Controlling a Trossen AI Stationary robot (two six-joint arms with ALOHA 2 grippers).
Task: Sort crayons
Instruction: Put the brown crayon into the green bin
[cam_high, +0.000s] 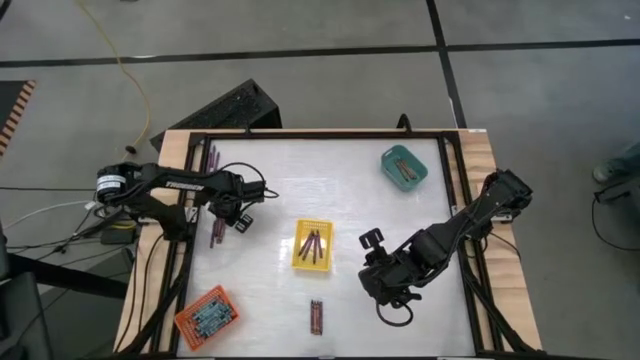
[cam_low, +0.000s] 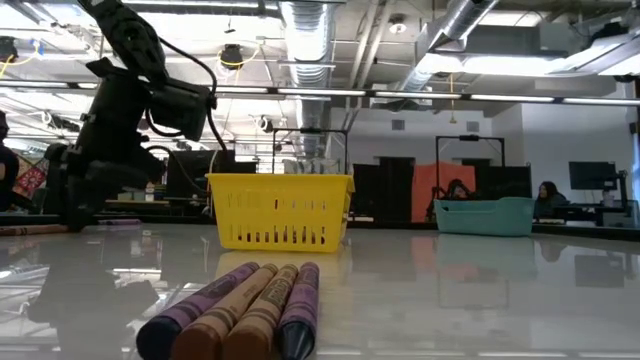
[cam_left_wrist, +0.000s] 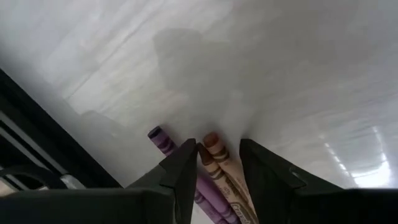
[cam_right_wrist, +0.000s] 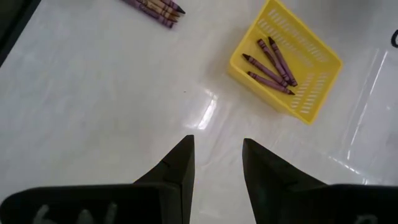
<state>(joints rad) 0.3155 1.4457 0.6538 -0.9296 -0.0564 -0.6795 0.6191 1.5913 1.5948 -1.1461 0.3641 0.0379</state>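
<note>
The crayons are short, thin paper-wrapped sticks in purple and reddish-brown tones, scattered in several groups across the white table (cam_high: 340, 190). A cluster of four crayons (cam_low: 235, 310) lies side by side near the table's front edge, two purple ones outside and two brownish ones between them, printed labels showing on the wrappers. More purple and dark red crayons (cam_right_wrist: 270, 65) lie loosely crossed inside the yellow tray (cam_high: 312, 246) at the middle of the table. Some lie in the teal tray (cam_high: 404, 167) toward the far right, and the orange tray (cam_high: 206, 316) stands at the front left corner. By the left edge a few crayons (cam_left_wrist: 214, 171) lie together, purple and two brown visible; the left gripper (cam_left_wrist: 217, 168) is down over them with its fingers apart, the brown crayons lying between the tips. The right gripper (cam_right_wrist: 217, 165) hovers above bare table near the yellow tray, fingers parted and holding nothing.
</note>
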